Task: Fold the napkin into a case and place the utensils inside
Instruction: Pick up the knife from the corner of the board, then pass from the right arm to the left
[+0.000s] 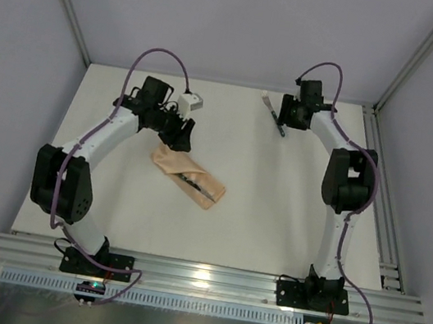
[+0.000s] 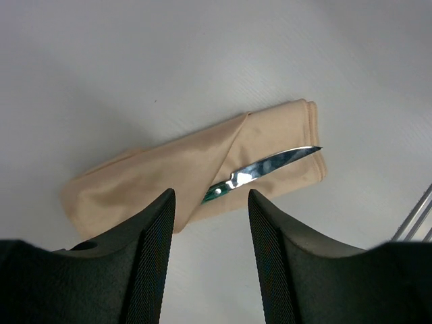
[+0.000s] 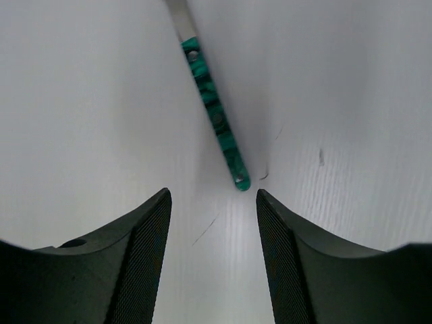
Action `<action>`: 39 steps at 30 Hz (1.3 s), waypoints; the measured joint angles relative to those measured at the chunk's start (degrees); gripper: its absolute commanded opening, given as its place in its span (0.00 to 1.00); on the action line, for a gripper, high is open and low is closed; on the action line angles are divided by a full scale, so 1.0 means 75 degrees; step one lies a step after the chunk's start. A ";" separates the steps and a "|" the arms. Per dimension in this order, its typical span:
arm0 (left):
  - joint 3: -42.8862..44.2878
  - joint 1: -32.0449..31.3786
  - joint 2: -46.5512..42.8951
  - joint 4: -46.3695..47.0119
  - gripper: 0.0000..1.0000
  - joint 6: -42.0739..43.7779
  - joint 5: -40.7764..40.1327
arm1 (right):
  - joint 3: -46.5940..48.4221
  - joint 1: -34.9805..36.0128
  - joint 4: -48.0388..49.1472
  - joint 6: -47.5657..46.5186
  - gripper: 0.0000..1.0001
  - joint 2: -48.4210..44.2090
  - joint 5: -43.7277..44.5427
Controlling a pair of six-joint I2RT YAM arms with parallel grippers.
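1 knife (image 2: 270, 165) sits tucked in the folded case (image 2: 135, 182), left gripper (image 2: 210, 197) spread empty above it. 1 green-handled utensil (image 3: 214, 115), perhaps a fork, lies well apart, right gripper (image 3: 212, 197) open, empty, over its handle

A robotics lab cell: pale-grey wall panels (image 1: 225, 14) and silver aluminium rails (image 1: 205, 281) enclose a flat white desk (image 1: 273, 221), with two black-and-white robot arms (image 1: 100, 137) bolted at the desk's near edge.
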 measured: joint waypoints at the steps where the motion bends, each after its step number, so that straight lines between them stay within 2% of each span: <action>1: 0.0003 0.0175 -0.0099 -0.0026 0.50 -0.0038 -0.0064 | 0.0504 -0.0020 -0.0254 -0.0076 0.58 0.0414 0.0198; 5: -0.0047 0.0548 -0.0463 -0.0178 0.50 -0.0157 -0.0122 | 0.2783 -0.0006 -0.1594 -0.0379 0.58 0.2375 0.0723; 7: -0.0175 0.0656 -0.0667 -0.0198 0.50 -0.0166 -0.0125 | 0.3544 0.0029 -0.2022 -0.0548 0.58 0.2707 0.0810; 11: -0.0297 0.0807 -0.0895 -0.0271 0.50 -0.0175 -0.0125 | 0.3497 0.0085 -0.2535 -0.0787 0.39 0.2722 0.0854; 12: -0.0300 0.0833 -0.0903 -0.0271 0.50 -0.0187 -0.0125 | 0.3416 0.0096 -0.2524 -0.0833 0.27 0.2672 0.0868; 14: -0.0300 0.0866 -0.0906 -0.0286 0.50 -0.0195 -0.0125 | 0.3273 0.0108 -0.2556 -0.0912 0.19 0.2591 0.0886; 16: -0.0300 0.0889 -0.0906 -0.0326 0.50 -0.0198 -0.0125 | 0.3203 0.0114 -0.2573 -0.1008 0.04 0.2547 0.0842; 20: -0.0297 0.0921 -0.0909 -0.0495 0.50 -0.0189 -0.0102 | 0.2562 0.0140 -0.2422 -0.1189 0.04 0.2142 0.0842; 22: -0.0277 0.0941 -0.0941 -0.0697 0.50 -0.0166 -0.0076 | 0.1556 0.0143 -0.2157 -0.1236 0.04 0.1536 0.0772; 26: -0.0149 0.0968 -0.1201 -0.1384 0.50 0.0006 0.0096 | -0.1244 0.0157 -0.1297 -0.1070 0.04 -0.0449 0.0192; 30: 0.0160 0.0968 -0.1676 -0.2229 0.54 0.0309 0.0312 | -0.4156 0.0542 0.0268 -0.0318 0.04 -0.3858 -0.0271; 34: 0.0262 0.0968 -0.2515 -0.3008 0.57 0.0545 0.0548 | -0.5348 0.2110 0.2229 0.0361 0.04 -0.6531 -0.0175; 37: 0.0259 0.0968 -0.3194 -0.3459 0.64 0.0632 0.0664 | -0.5654 0.3573 0.3520 0.0697 0.04 -0.7239 0.0041; 39: 0.0213 0.0968 -0.3812 -0.3529 0.71 0.0562 0.0664 | -0.5785 0.4523 0.4264 0.0898 0.04 -0.7257 0.0289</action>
